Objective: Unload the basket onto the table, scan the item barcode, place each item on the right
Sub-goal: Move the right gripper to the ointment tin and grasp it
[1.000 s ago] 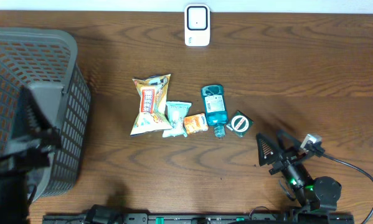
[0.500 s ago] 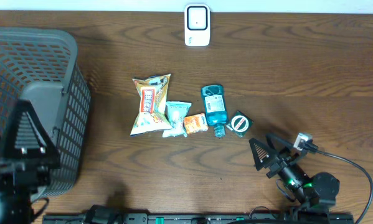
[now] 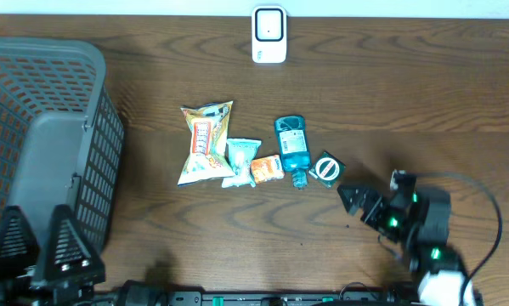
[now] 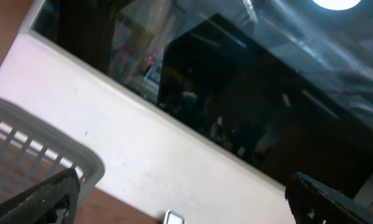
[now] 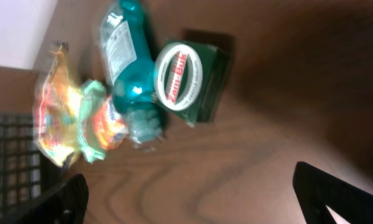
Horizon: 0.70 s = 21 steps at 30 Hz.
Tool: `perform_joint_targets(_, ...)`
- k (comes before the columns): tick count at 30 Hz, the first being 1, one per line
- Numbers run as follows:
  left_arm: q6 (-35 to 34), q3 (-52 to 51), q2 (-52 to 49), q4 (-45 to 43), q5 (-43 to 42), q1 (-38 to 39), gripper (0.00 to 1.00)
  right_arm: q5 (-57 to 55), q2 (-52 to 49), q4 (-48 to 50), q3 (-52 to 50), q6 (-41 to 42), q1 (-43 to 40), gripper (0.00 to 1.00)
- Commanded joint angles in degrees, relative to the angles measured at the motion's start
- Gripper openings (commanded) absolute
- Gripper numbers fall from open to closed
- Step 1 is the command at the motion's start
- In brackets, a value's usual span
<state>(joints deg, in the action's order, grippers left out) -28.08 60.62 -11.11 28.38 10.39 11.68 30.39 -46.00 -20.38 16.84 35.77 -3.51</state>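
Green box [image 3: 326,168], round white label up, lay on the wooden surface [image 3: 407,85] at the right end of a row: snack bag [image 3: 206,142], pale packet [image 3: 241,160], orange packet [image 3: 266,169], teal bottle [image 3: 291,150] just beside the box. White scanner [image 3: 269,35] stood at the far edge, well apart. Grey basket [image 3: 50,144] sat at left. Right jaws were spread wide, empty, near the box. Left jaws were spread, empty, by the basket's near corner.
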Motion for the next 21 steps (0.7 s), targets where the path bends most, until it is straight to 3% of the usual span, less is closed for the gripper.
perform_joint_targets(1, 1.5, -2.3, 2.1, -0.7, -0.7, -0.3, 0.98, -10.2, -9.9, -9.7, 15.0, -0.3, 3.3, 0.99)
perform_joint_targets(4, 1.5, -3.9, 3.7, -1.0, -0.7, -0.3, 0.98, -15.7, -18.4, -21.7, 27.8, -7.8, 7.0, 0.99)
perform_joint_targets(8, 1.7, -6.6, 7.0, -1.6, -0.7, -0.3, 0.98, -7.6, -25.0, -27.9, 38.4, -12.5, 9.6, 0.99)
perform_joint_targets(13, 1.9, -9.7, 11.0, -1.7, -0.1, -0.9, 0.98, 5.6, -27.1, -24.4, 40.5, -10.3, 10.1, 0.99)
perform_joint_targets(16, 1.9, -10.2, 11.0, -1.9, 0.8, -0.9, 0.98, 2.8, -27.1, -23.3, 40.5, 7.6, 10.1, 0.99)
perform_joint_targets(21, 1.9, -10.2, 11.0, -1.9, 0.8, -0.9, 0.98, -13.5, -27.7, -40.1, 40.3, 59.1, 10.8, 0.97)
